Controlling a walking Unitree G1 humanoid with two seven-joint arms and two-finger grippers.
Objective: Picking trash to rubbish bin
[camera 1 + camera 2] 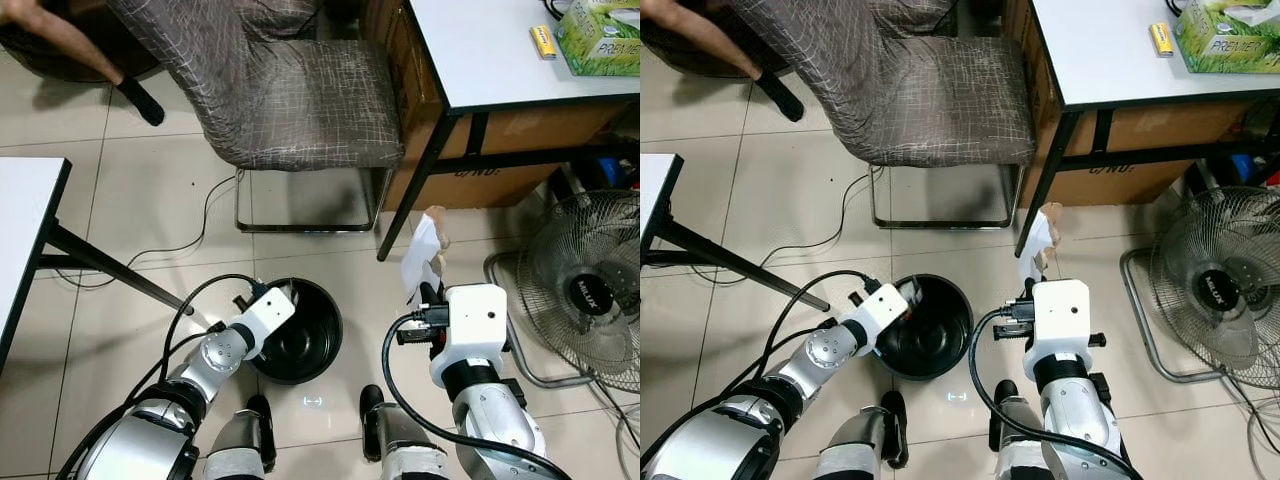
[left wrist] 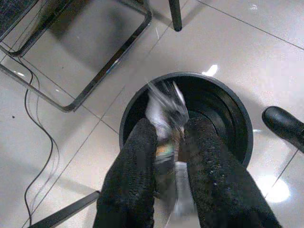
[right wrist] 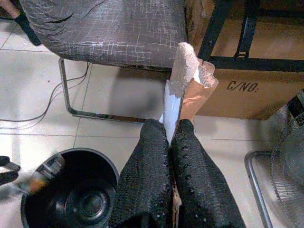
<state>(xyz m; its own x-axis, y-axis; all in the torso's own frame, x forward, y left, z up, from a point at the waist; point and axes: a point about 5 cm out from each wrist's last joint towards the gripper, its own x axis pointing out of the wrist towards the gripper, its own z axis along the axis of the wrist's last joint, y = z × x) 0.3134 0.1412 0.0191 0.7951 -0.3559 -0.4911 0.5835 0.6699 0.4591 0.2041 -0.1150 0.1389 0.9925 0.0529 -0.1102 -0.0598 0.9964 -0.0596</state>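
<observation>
Bright, even indoor light glares off the glossy floor tiles, while the wrapper is motion-blurred.

The bin sits on the floor before the chair, fan at right.

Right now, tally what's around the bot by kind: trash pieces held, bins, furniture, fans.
Trash pieces held: 1 (torn white-and-brown paper scrap in right gripper)
Bins: 1 (round black plastic bin)
Furniture: 3 (grey fabric chair, white tables)
Fans: 1 (wire-cage floor fan)
Total: 6
</observation>
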